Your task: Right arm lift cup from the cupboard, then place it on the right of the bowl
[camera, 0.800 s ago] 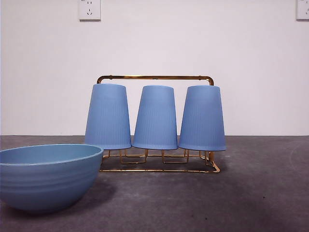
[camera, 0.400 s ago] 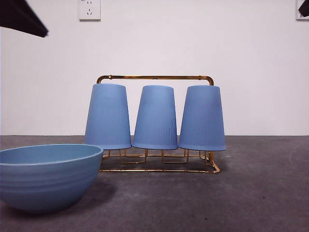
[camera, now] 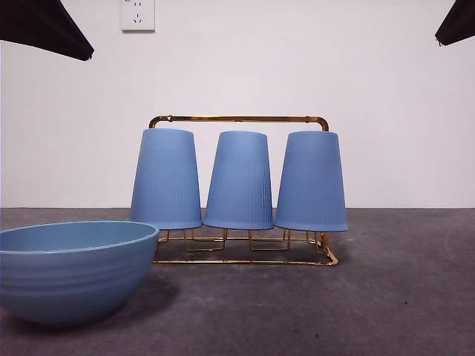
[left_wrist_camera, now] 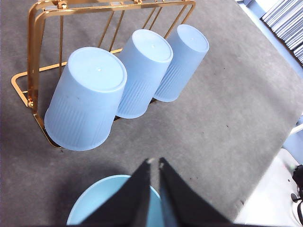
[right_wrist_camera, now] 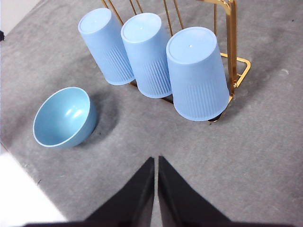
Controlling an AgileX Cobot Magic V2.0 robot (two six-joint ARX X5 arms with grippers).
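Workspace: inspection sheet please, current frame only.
Surface: grey table, bare where visible.
Job's things: three blue cups upside down on the gold rack; right-end cup nearest the right gripper; bowl on the table in front of the rack's left end.
Clutter: nothing seen.
Grippers: right gripper and left gripper both raised, shut, holding nothing.
Cables: a black one beyond the table.
Surroundings: white wall, socket.
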